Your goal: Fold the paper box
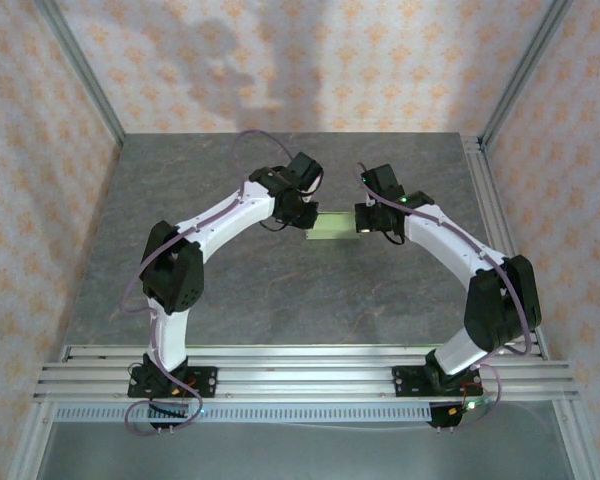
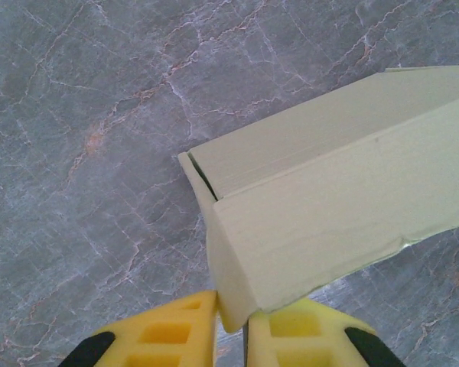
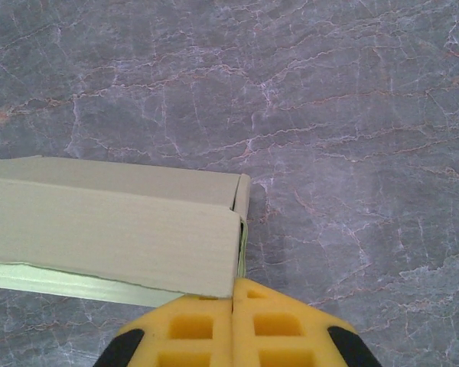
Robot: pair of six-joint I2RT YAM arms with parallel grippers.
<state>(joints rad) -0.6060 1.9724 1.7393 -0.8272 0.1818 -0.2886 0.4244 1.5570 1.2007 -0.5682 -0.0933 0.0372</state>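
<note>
Pinching left gripper (image 2: 231, 313): yellow foam fingers clamped on a corner edge of the paper box (image 2: 329, 206).
right gripper (image 3: 235, 294): yellow fingers squeezed together on thin card at the opposite end.
paper box: pale green matte card, long, flat-walled, sharply creased; mid-desk.
desk (image 1: 380, 290): grey veined stone pattern.

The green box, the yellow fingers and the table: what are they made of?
The paper box looks like thin matte card, pale green: sharp creases, thin cut edges. The yellow fingers look like plastic or stiff foam, dull, with moulded pockets. The table looks like grey veined stone, perhaps only a printed pattern.
</note>
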